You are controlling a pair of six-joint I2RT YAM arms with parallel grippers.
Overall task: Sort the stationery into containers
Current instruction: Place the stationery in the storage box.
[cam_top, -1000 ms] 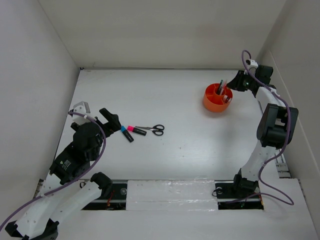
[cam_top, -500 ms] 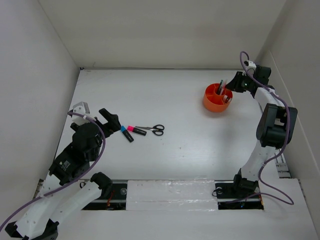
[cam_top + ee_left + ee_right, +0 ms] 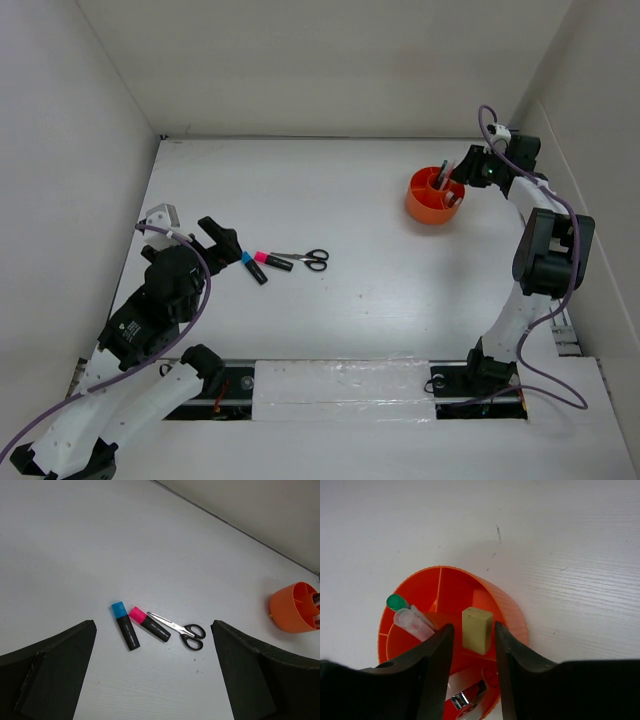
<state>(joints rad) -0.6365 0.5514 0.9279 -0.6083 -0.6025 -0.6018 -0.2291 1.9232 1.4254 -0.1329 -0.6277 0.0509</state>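
Note:
The round orange container stands at the back right. My right gripper hovers just over its rim. In the right wrist view its jaws are open, with a beige eraser loose between them, a thin gap on each side, above the container. A green pen, a clear-capped pen and a sharpener sit inside. A blue-capped marker, a pink-capped marker and black-handled scissors lie on the table at the left. My left gripper hangs open just left of them.
White walls close in the table on the left, back and right. The container is near the right wall. The left wrist view shows both markers and the scissors ahead of the open fingers, with the container far off to the right.
My right gripper's jaws have parted, and the eraser now sits free between them over the container. The left arm has not moved.

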